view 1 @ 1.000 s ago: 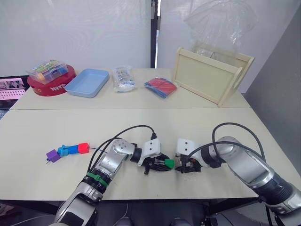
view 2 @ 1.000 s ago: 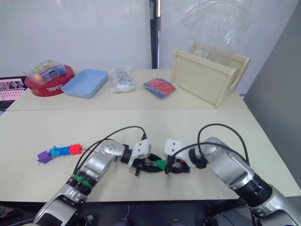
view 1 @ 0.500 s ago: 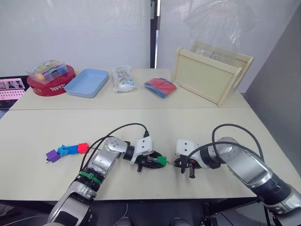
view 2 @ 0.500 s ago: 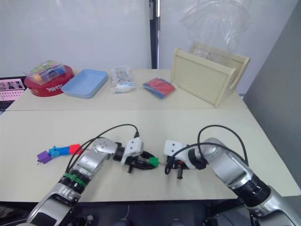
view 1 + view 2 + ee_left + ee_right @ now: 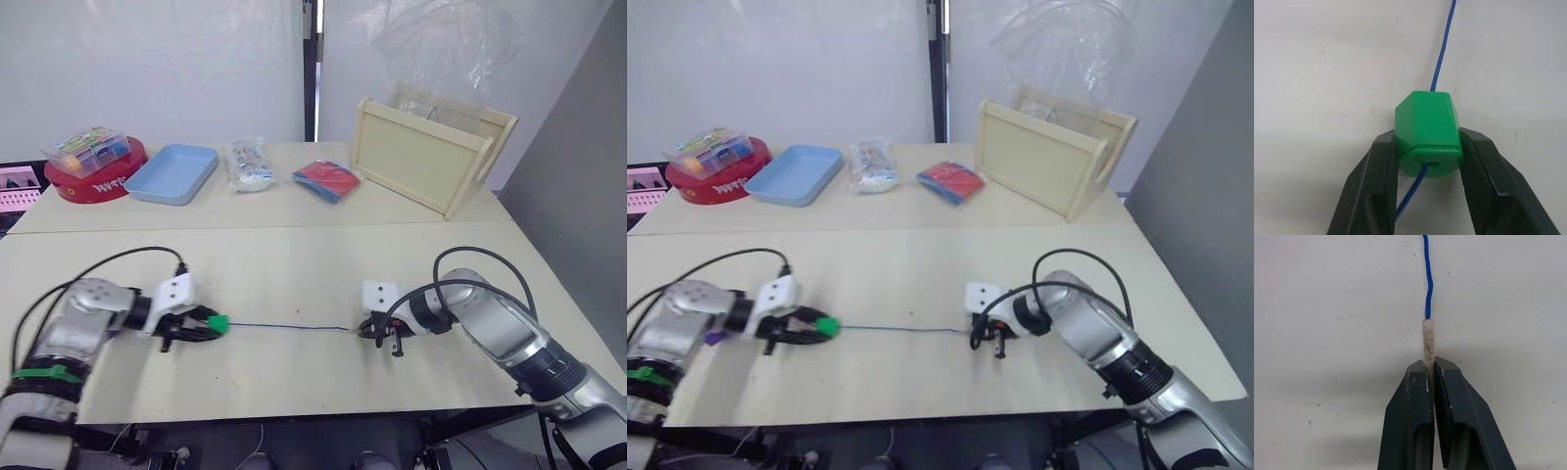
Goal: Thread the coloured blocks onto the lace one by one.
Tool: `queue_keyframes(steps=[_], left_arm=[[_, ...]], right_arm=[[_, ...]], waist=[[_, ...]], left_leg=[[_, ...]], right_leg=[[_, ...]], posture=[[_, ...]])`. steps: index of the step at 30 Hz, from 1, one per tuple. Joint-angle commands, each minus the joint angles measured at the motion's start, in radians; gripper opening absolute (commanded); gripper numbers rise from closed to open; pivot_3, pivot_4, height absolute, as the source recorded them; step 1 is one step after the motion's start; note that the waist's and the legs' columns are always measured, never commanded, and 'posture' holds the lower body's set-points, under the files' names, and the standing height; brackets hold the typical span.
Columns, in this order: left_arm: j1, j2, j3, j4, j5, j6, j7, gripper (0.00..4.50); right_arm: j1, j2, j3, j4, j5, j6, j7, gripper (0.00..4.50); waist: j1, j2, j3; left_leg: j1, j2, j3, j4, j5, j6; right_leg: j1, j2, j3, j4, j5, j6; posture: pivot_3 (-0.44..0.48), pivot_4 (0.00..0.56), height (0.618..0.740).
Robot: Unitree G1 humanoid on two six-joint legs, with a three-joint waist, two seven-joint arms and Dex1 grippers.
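1. Because the green block was already strung on the lace, the step in hand looked to be sliding it along the string, away from the tip.
2. To do that well, the right gripper had to keep its pinch on the pale stiff tip so the lace stayed taut and straight; any slack would let the block snag or the string buckle.
3. My judgement was that the left gripper should travel in line with the lace rather than across it, since a sideways pull could drag the tip out of the right gripper's hold.
4. Its fingers were closed only as far as the block's width, clamped on its two opposite sides, with the lace running out of the block's hole between them.
5. On the right, the fingers were pressed together on the tip's end, most of the tip protruding beyond them.
6. From the block, the lace ran straight across the table to the right gripper.
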Motion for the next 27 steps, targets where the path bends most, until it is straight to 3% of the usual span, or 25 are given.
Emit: queue_keyframes(steps=[1,12,17,19,25,27], left_arm=[[0.014,0.048,0.032,0.068,0.003,-0.068,-0.047,1.29],[-0.262,0.12,-0.013,0.461,0.174,-0.268,-0.051,1.29],[-0.342,0.094,-0.024,0.509,0.151,-0.202,-0.145,1.29],[-0.383,0.095,-0.047,0.533,0.162,-0.216,-0.145,2.33],[-0.519,0.104,-0.113,0.59,0.219,-0.251,-0.145,4.35],[-0.564,0.101,-0.167,0.597,0.228,-0.231,-0.145,4.48]], right_arm=[[-0.008,0.013,-0.008,0.006,-0.009,-0.009,0.009,0.0],[-0.008,0.042,-0.027,0.005,-0.023,0.004,0.003,0.0],[0.02,0.026,-0.037,-0.029,-0.022,0.029,-0.002,0.0],[0.023,0.02,-0.045,-0.04,-0.02,0.038,-0.004,0.0],[0.026,0.001,-0.047,-0.071,-0.018,0.07,0.0,0.0],[0.028,0.002,-0.046,-0.078,-0.017,0.081,-0.006,0.0]], waist=[[0.001,0.0,0.0],[-0.001,-0.001,0.0],[-0.001,-0.001,0.0],[0.0,-0.001,0.0],[0.003,-0.002,0.001],[0.003,-0.003,0.001]], left_leg=[[0.0,0.0,0.0,0.0,0.0,0.0],[-0.003,0.0,0.001,0.0,0.0,0.0],[-0.005,0.0,0.001,0.0,0.0,0.0],[-0.005,0.0,0.001,0.0,0.0,0.0],[-0.006,0.0,0.001,0.001,0.0,0.0],[-0.006,0.0,0.001,0.001,0.0,-0.001]], right_leg=[[0.0,0.0,0.0,0.0,0.0,0.0],[-0.006,0.001,0.0,0.004,0.0,0.0],[-0.01,0.0,-0.001,0.009,0.0,0.0],[-0.01,0.0,-0.001,0.009,0.0,0.0],[-0.011,0.0,-0.001,0.009,0.0,0.0],[-0.011,0.0,-0.001,0.009,0.0,0.0]], posture=[[0.0,0.15,0.74],[0.0,0.15,0.74],[0.0,0.15,0.74],[0.0,0.15,0.74],[0.0,0.15,0.74],[0.0,0.15,0.74]])
